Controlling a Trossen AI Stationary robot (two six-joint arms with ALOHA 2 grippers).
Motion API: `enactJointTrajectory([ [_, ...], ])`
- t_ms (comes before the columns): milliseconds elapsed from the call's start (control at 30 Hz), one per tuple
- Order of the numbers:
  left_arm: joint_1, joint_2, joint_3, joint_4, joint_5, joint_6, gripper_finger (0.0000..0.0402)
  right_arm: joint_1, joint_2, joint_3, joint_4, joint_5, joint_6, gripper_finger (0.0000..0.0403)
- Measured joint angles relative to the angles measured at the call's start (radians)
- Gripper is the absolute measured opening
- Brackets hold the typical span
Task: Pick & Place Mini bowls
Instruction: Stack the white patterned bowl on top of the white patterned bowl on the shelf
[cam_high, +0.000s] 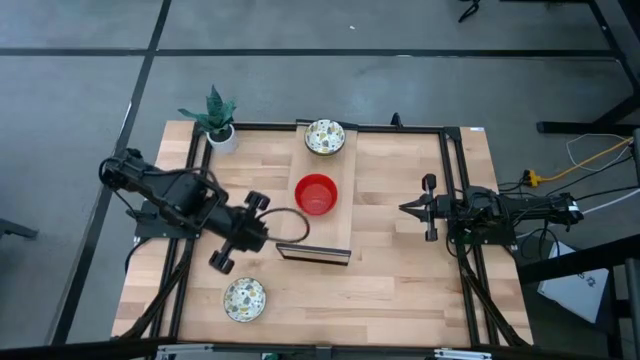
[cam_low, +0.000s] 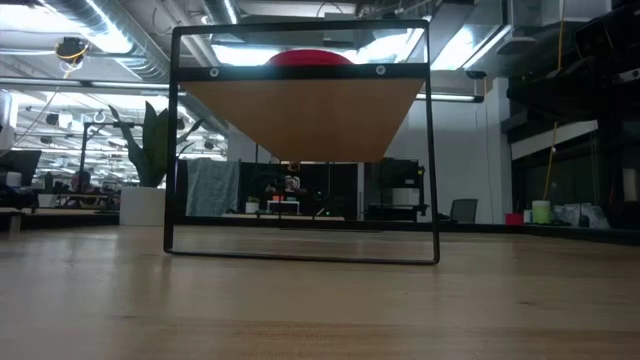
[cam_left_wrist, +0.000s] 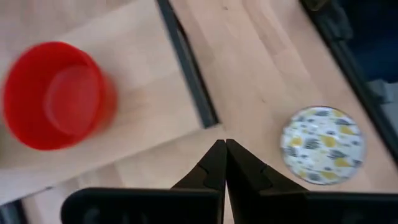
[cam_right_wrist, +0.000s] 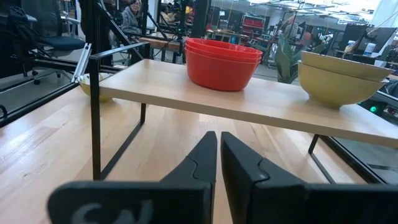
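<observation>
left gripper (cam_left_wrist: 225, 163) pressed together, empty, speckled bowl (cam_left_wrist: 321, 144) just beside, red bowls (cam_left_wrist: 57, 94) farther

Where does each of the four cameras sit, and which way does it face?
High view: overhead, looking straight down; shows the left gripper, the right gripper and the table.
Low view: table height, level under the raised shelf; right arm visible at the upper right.
Left wrist view: looks down past its shut fingers at the red bowls and a speckled bowl.
Right wrist view: low, level, facing the shelf past its shut fingers.
Shared: the red bowls appear in all four.
</observation>
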Motion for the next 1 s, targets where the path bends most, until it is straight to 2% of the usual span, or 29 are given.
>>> enactJointTrajectory([
  [333,-0.141,0.012,0.000,-0.042,0.050,-0.213,0.0001,0.000,0.000,0.000,0.000,0.000,0.000,0.0026],
  [700,-0.217,0.022,0.000,-0.043,0.032,-0.401,0.0009,0.000,0.000,0.000,0.000,0.000,0.000,0.0026],
  [833,-0.222,0.044,0.000,-0.047,0.032,-0.434,0.0037,0.000,0.000,0.000,0.000,0.000,0.000,0.0026],
  [1000,-0.221,0.090,0.000,-0.114,0.040,-0.484,0.0099,0.000,0.000,0.000,0.000,0.000,0.000,0.0026],
])
